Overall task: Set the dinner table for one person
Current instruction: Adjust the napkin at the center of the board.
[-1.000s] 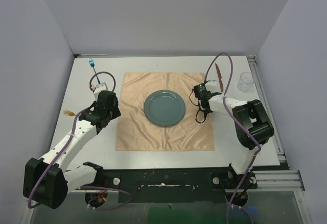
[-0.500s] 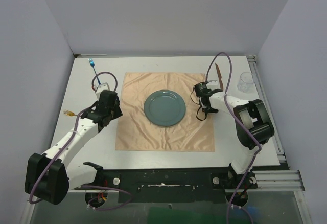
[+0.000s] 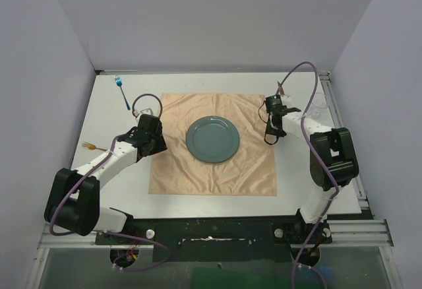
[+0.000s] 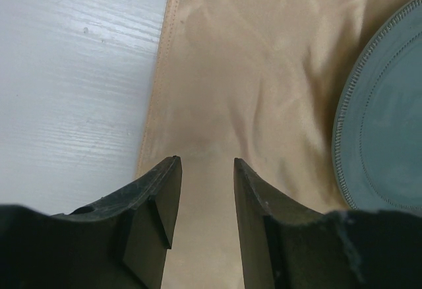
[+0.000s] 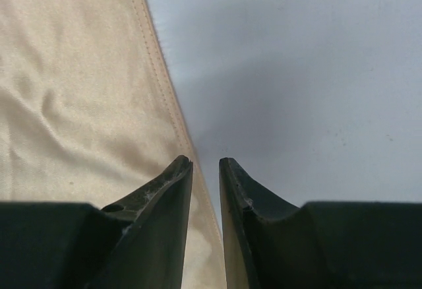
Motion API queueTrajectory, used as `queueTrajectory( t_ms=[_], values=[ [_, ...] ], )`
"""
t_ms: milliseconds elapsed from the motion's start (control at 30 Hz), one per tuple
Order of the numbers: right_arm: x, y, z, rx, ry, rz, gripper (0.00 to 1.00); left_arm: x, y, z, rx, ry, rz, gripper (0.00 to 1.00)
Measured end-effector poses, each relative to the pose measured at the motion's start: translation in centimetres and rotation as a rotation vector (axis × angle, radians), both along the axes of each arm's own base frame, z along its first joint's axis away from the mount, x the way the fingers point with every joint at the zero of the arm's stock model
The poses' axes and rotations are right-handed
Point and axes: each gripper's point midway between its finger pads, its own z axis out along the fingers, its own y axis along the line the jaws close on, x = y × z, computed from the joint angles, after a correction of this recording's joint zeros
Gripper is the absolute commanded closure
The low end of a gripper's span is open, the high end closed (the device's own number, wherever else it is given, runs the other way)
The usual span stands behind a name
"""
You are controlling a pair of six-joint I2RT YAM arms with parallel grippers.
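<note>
Both arms were shifted: the left gripper [image 4: 206,163] is now over the cloth's [image 3: 211,177] left edge, the right gripper [image 5: 206,162] over its right edge. Parted, empty fingers are shown only by wrist views. The plate [image 3: 212,139] is centred on the cloth on the dinner table [image 3: 105,111]. The gold fork [image 3: 89,146] is seen only from above.

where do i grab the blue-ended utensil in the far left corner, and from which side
Take the blue-ended utensil at mid-shaft, straight down from above, jaws closing across its narrow width. It lies flat on the dinner table, slanted far-to-near, so a side approach would likely find little to pinch. The open left gripper sits nearer.
</note>
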Motion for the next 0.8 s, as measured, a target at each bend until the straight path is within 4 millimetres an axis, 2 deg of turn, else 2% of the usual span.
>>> queueTrajectory(
  t_ms=[267,400,633,800],
  values=[
    [1.2,2.7,0.1,0.152,-0.030,0.065,0.82,0.1,-0.2,0.1,-0.008,-0.006,-0.004,0.64],
    [1.5,3.9,0.1,0.208,-0.040,0.096,0.85,0.2,-0.3,0.8,-0.021,-0.025,-0.004,0.64],
    [1.8,4.3,0.0,0.254,-0.044,0.109,0.91,-0.1,-0.6,2.5,-0.061,-0.073,-0.016,0.64],
    [1.7,4.5,-1.8,0.269,-0.009,0.109,0.93,-0.7,-0.4,2.3,-0.062,-0.068,-0.017,0.64]
  ],
)
